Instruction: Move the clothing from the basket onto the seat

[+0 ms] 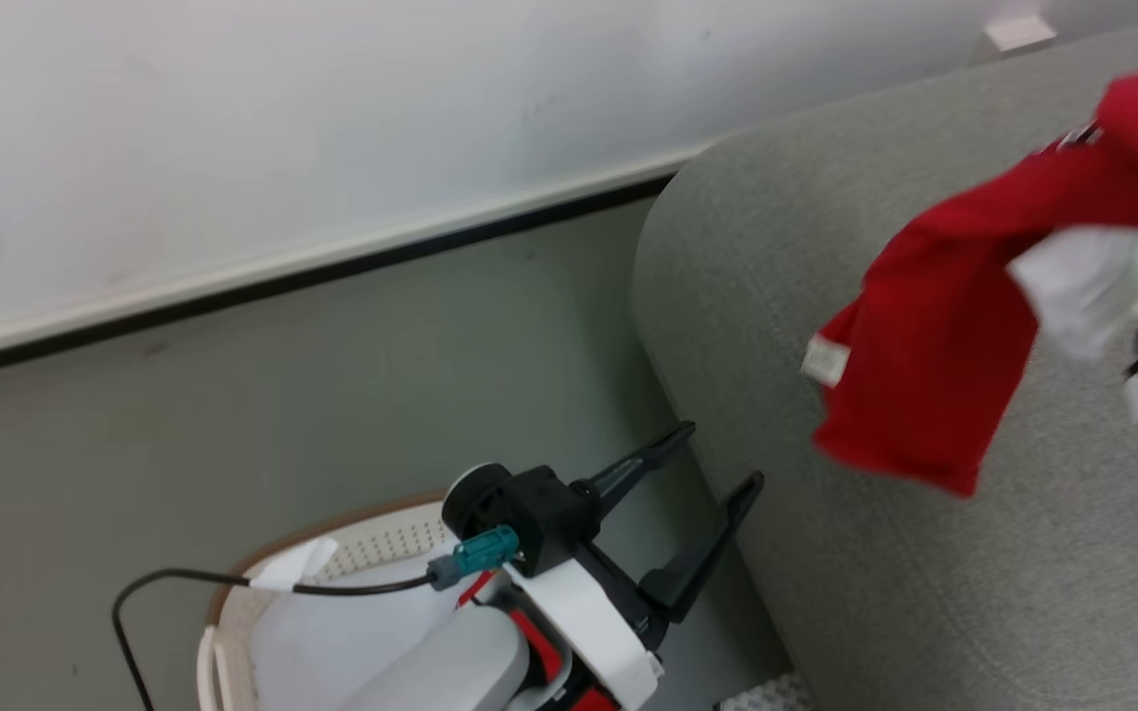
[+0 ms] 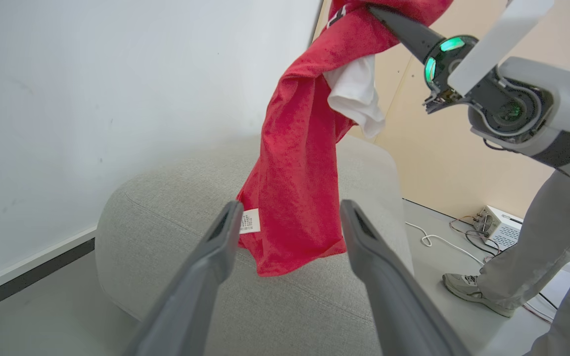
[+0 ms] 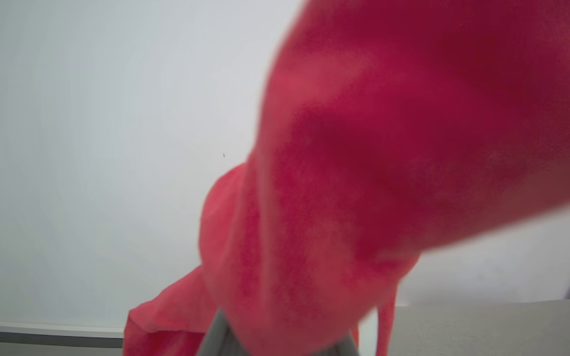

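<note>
Up close, left gripper (image 2: 290, 205) splayed empty; beyond, clenched in right gripper (image 2: 386, 17), red clothing (image 2: 300, 163) with white lining, dangling over grey seat (image 2: 176, 202), shoe (image 2: 468, 291) nearby.

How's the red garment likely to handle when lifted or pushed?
Probably floppy: the red garment hangs in loose folds from the right claw. Likely light: one pinch carries it. Pushed on the seat, it'd probably bunch rather than slide; the weave looks grippy.
</note>
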Motion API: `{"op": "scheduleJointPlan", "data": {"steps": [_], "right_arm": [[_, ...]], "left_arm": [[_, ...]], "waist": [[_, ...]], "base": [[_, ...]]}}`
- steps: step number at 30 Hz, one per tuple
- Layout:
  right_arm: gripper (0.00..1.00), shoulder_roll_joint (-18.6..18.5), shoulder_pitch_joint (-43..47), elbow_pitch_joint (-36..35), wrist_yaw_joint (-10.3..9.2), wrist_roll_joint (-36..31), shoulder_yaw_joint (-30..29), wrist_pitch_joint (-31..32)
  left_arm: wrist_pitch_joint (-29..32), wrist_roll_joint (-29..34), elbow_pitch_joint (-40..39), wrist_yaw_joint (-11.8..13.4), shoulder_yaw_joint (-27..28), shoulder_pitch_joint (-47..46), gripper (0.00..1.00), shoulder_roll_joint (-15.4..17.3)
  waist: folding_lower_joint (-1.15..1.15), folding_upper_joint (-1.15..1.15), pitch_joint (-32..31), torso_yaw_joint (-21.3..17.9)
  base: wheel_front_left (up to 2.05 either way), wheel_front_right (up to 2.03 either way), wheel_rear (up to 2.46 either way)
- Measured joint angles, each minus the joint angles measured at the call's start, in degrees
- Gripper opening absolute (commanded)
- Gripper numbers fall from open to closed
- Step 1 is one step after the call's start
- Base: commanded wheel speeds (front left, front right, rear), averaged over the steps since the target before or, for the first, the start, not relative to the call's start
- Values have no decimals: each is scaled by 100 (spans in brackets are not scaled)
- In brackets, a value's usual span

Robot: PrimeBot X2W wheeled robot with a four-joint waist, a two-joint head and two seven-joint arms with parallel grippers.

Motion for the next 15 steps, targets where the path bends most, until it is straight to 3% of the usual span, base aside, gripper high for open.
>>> {"op": "scheduleJointPlan", "data": {"steps": [10,15], "right_arm": [[0,-1307,-1841,1078,0,644,-258,338],[0,-1648,-2396,1697,0,559,-299,561]], "left_arm": [[0,365,-1,0,-82,-461,100,154],[0,398,-12,0,-89,-623,100,196]], "waist": [[1,0,915,460],[1,0,1317,718]], "base": [[0,0,0],[0,0,0]]}}
